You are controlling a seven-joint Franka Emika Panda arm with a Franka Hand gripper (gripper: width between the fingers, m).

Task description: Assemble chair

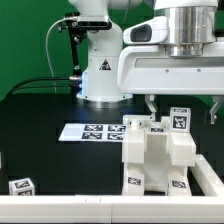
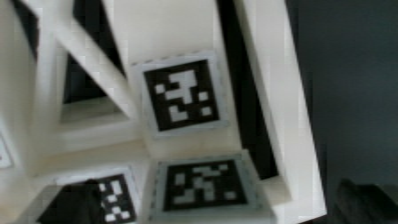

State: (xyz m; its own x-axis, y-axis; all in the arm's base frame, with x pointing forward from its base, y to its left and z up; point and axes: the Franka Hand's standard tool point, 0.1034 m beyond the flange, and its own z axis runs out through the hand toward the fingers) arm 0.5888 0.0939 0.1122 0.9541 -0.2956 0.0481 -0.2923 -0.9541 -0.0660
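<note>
The chair (image 1: 152,152) stands as a blocky white body with black-and-white tags near the front of the black table, towards the exterior view's right. My gripper (image 1: 182,108) hangs just above its top, jaws spread wide. A tagged top piece (image 1: 180,120) rises between the fingers without touching either, so the gripper is open and holds nothing. In the wrist view the chair (image 2: 267,90) fills the picture at close range: white bars crossing diagonally and three tags, the largest (image 2: 182,97) on an upright face.
The marker board (image 1: 95,131) lies flat behind the chair, towards the exterior view's left. A small loose tagged white piece (image 1: 20,186) sits at the front left. Another white part (image 1: 208,182) lies at the front right. The arm's base (image 1: 100,75) stands at the back.
</note>
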